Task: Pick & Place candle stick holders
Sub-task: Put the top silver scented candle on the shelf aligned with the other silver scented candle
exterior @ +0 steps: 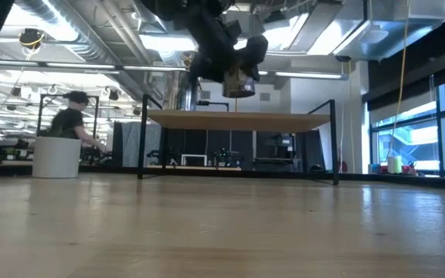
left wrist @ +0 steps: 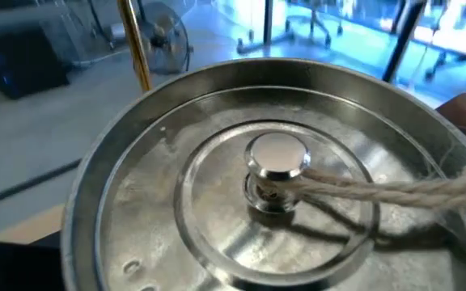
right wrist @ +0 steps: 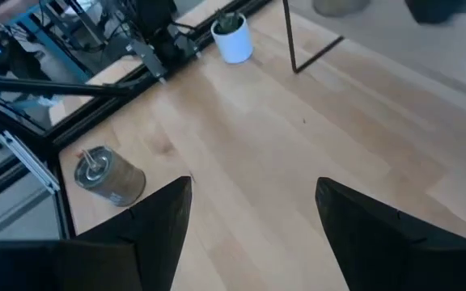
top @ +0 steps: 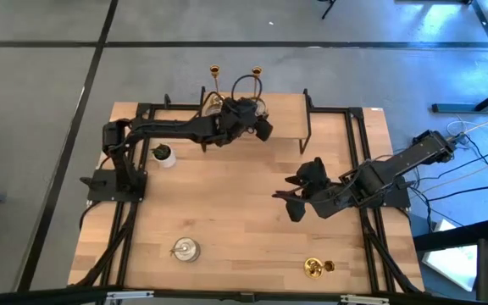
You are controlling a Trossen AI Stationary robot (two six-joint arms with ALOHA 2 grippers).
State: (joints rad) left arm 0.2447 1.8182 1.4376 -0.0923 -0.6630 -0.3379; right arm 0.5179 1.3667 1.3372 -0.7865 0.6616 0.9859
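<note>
My left gripper (top: 251, 117) reaches over the raised wooden shelf (top: 286, 127) at the table's far side, shut on a squat silvery holder (left wrist: 265, 178) that has a centre peg and a piece of twine. In the low view the holder (exterior: 239, 83) hangs above the shelf top. Two gold holders (top: 214, 71) (top: 257, 74) stand on their bases at the shelf's far edge. Another silvery holder (top: 185, 250) rests on the table at the near left, and a gold one (top: 315, 268) stands on its base at the near right. My right gripper (top: 288, 200) is open and empty over the table's middle right. My left gripper holds the silvery holder, whose open top with its centre peg (left wrist: 277, 158) faces the wrist camera. The fingers lie outside the wrist view and the gripper body hides them in the other views, so the part held cannot be told. The holder is clear of the shelf (exterior: 238, 117).
A small white pot with a green plant (top: 163, 155) stands on the table near the left arm's base. The shelf's black legs (top: 308, 127) stand on the table. The bare wood (top: 235, 212) lies between the grippers. A person (exterior: 72, 116) is in the room behind.
</note>
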